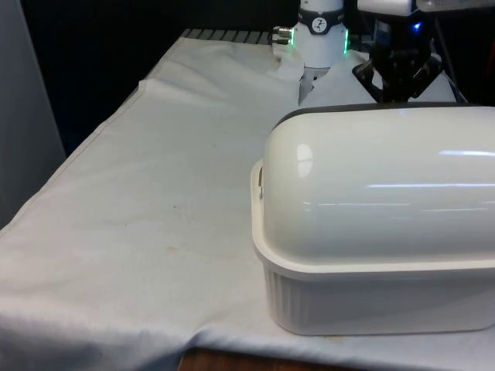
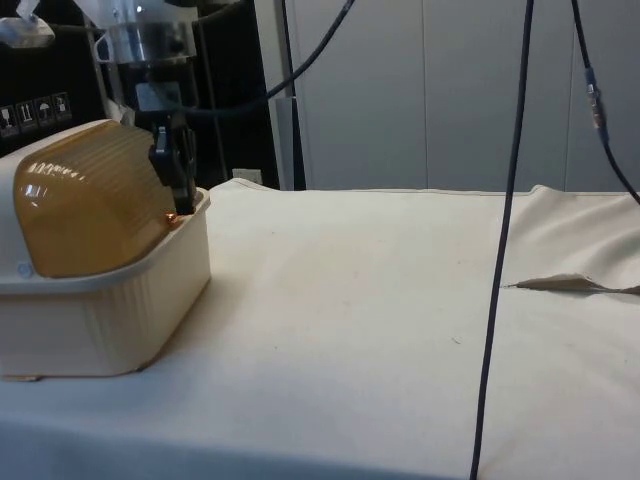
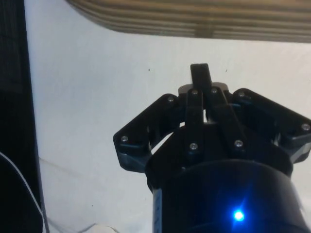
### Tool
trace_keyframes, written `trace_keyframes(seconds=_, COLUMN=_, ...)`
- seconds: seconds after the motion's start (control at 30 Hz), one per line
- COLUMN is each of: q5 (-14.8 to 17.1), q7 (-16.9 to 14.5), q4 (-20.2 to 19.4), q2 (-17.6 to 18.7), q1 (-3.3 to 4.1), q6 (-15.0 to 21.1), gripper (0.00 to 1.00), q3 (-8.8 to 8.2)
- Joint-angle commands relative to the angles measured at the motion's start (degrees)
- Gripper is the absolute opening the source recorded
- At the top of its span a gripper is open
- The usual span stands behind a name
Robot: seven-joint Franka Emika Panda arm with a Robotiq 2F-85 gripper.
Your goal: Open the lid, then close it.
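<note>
A cream bread box stands on the table at the front view's right, its ribbed base (image 1: 371, 297) under a rounded lid (image 1: 379, 178) that is down. In the side view the lid (image 2: 90, 200) looks amber and ribbed, resting over the base (image 2: 110, 310). My black gripper (image 2: 178, 205) points down at the lid's lower edge, right by the base's rim. In the front view the gripper (image 1: 398, 81) rises behind the box, with its tips hidden. In the wrist view the gripper (image 3: 200, 73) is shut, with nothing between the fingers, and the ribbed lid (image 3: 204, 19) is just beyond them.
White cloth (image 2: 380, 300) stretches wide beside the box. A black cable (image 2: 505, 250) hangs down in the side view's foreground. A fold in the cloth (image 2: 570, 283) lies at the far side. The arm's base (image 1: 319, 46) stands behind the box.
</note>
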Motion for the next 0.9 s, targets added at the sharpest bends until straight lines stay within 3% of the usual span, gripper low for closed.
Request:
trace_keyframes(seconds=0.0, q5=-0.4, q7=0.3, q4=-1.6, q2=-1.0, q1=0.23, q6=1.5, gripper=0.00, q3=-0.17)
trace_keyframes(seconds=0.1, q5=-0.2, q7=0.2, q4=-3.2, q2=-1.9, q1=0.17, q6=3.0, gripper=0.00, q3=-0.06)
trace_keyframes(seconds=0.13, q5=0.0, q7=-0.1, q4=-2.5, q2=-1.4, q1=0.00, q6=1.9, gripper=0.00, q3=0.00)
trace_keyframes(seconds=0.17, q5=-0.1, q7=0.1, q4=-4.4, q2=-2.6, q1=0.11, q6=4.0, gripper=0.00, q3=0.06)
trace_keyframes(seconds=0.5, q5=-0.2, q7=0.5, q4=-9.1, q2=-5.0, q1=0.17, q6=8.4, gripper=0.00, q3=0.23)
trace_keyframes(seconds=0.8, q5=-0.1, q7=0.4, q4=-9.5, q2=-5.2, q1=0.06, q6=8.7, gripper=0.00, q3=0.29)
trace_keyframes(seconds=0.87, q5=-0.1, q7=0.3, q4=-9.4, q2=-5.2, q1=0.00, q6=8.5, gripper=0.07, q3=0.34)
